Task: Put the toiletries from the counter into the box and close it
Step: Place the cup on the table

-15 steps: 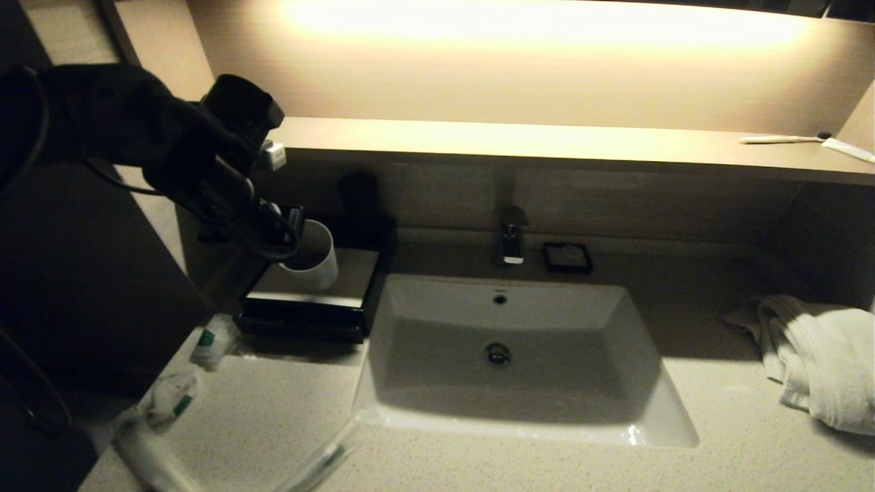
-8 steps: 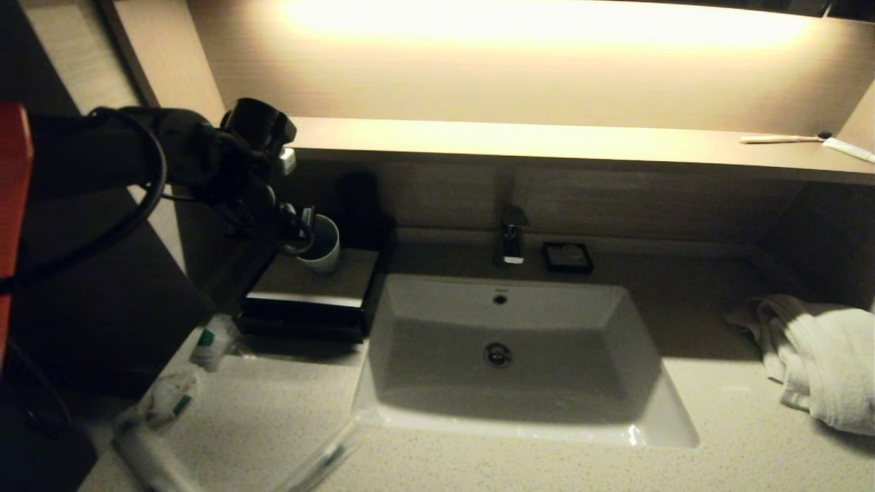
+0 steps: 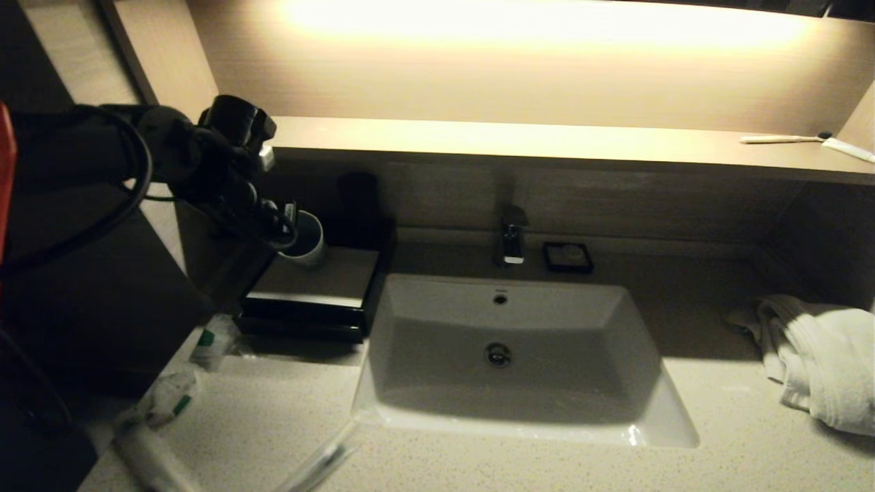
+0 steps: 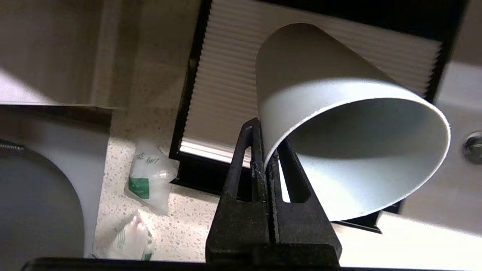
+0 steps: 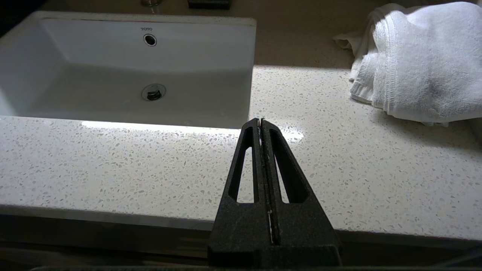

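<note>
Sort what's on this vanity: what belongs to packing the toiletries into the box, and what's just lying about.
Job:
- toiletries on the counter
- box, drawer not fully in
- white cup, pinched at its rim by the left claw, over the box

Lying about:
- towel
- soap dish
- faucet
- bare toothbrush on the shelf
- right claw, shut, idle

I see one warm light strip blown out above the shelf. The head view's left side is dim, my left arm silhouetted. Glare marks the sink rim; nearest toiletries look blurred.
</note>
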Tool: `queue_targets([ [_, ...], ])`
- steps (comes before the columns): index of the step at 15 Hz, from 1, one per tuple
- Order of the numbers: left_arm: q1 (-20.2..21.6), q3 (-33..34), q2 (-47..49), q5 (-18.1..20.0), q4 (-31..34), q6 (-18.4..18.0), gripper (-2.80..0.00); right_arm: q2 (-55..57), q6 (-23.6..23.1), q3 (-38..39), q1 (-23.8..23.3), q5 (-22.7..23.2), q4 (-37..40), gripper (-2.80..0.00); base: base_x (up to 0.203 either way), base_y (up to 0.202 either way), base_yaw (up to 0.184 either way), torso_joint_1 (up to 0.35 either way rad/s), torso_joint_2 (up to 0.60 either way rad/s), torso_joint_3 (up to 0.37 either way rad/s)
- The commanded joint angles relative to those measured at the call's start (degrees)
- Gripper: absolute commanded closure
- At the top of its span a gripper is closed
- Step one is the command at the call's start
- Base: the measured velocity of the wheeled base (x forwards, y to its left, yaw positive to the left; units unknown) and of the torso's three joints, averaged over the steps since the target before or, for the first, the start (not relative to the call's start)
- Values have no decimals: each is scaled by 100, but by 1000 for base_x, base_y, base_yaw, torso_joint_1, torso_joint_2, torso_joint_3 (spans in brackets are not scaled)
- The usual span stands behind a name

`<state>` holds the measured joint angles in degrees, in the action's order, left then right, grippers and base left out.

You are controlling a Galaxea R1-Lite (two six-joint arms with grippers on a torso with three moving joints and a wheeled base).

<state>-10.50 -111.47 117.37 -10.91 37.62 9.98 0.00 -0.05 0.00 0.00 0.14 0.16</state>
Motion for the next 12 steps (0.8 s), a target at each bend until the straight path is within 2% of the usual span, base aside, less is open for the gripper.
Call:
queue_targets([
  [1, 1, -1, -245, -1, 79, 42, 0, 0, -4, 0, 0, 3, 2, 0, 0, 0, 0, 0, 0, 0],
  [4, -5, 2, -608, 53, 433, 140, 0, 0, -4, 0, 0, 3, 2, 0, 0, 0, 0, 0, 0, 0],
  [7, -11, 3, -917, 116, 1588, 116, 0, 0, -4, 0, 0, 3, 2, 0, 0, 0, 0, 0, 0, 0],
  [10, -14, 44, -990, 670, 2817, 108, 0, 0, -4, 0, 0, 3, 2, 0, 0, 0, 0, 0, 0, 0],
  [11, -14, 85, -936, 732, 3168, 103, 0, 0, -4, 0, 0, 3, 2, 0, 0, 0, 0, 0, 0, 0],
  [12, -14, 258, -900, 757, 3252, 114, 0, 0, -4, 0, 0, 3, 2, 0, 0, 0, 0, 0, 0, 0],
])
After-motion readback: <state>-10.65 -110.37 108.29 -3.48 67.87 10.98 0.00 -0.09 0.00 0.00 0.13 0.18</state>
